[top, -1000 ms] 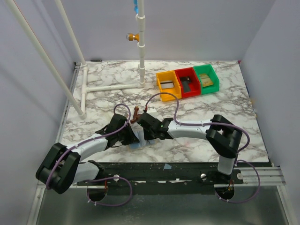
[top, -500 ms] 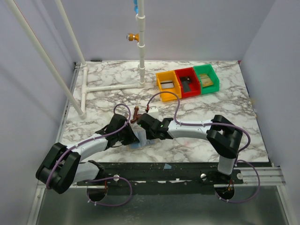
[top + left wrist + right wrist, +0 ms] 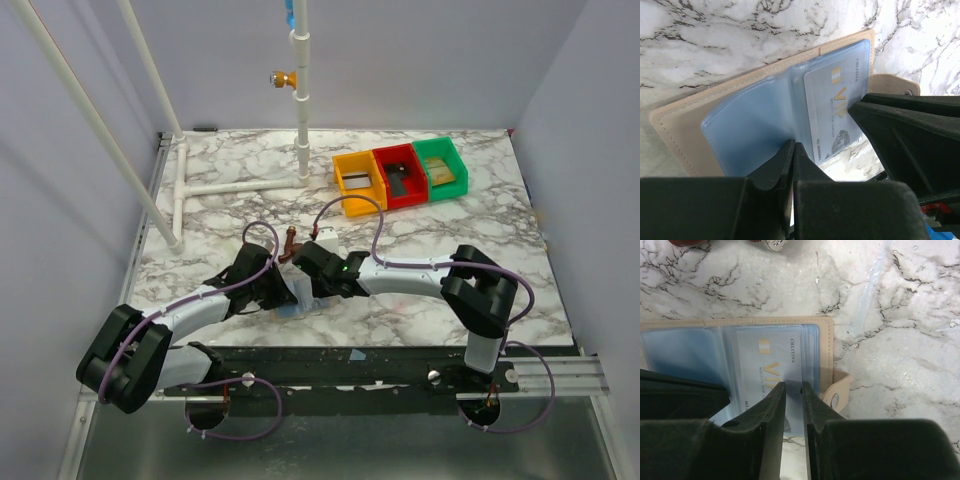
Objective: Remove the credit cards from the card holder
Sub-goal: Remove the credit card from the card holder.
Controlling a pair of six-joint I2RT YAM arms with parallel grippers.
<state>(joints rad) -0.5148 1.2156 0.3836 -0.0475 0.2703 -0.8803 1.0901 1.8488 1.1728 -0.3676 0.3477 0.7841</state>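
The right fingers (image 3: pixel 767 410) had just eased slightly apart, leaving a narrow gap over the pale VIP card (image 3: pixel 772 365). The card was still in its pocket, so removal looked unfinished. The left fingers (image 3: pixel 777 165) were closed on the sleeve edge of the card holder (image 3: pixel 675 135), tan with clear blue pockets, lying open on the marble surface (image 3: pixel 900 315) between the arms.

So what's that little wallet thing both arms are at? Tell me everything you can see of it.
The card holder lies open on the marble table: a beige stitched cover with a snap tab at one end, and clear blue plastic sleeves inside. A pale card marked VIP sits in one sleeve. The left fingers pinch a sleeve's edge; the right fingers, slightly apart, press at the card.
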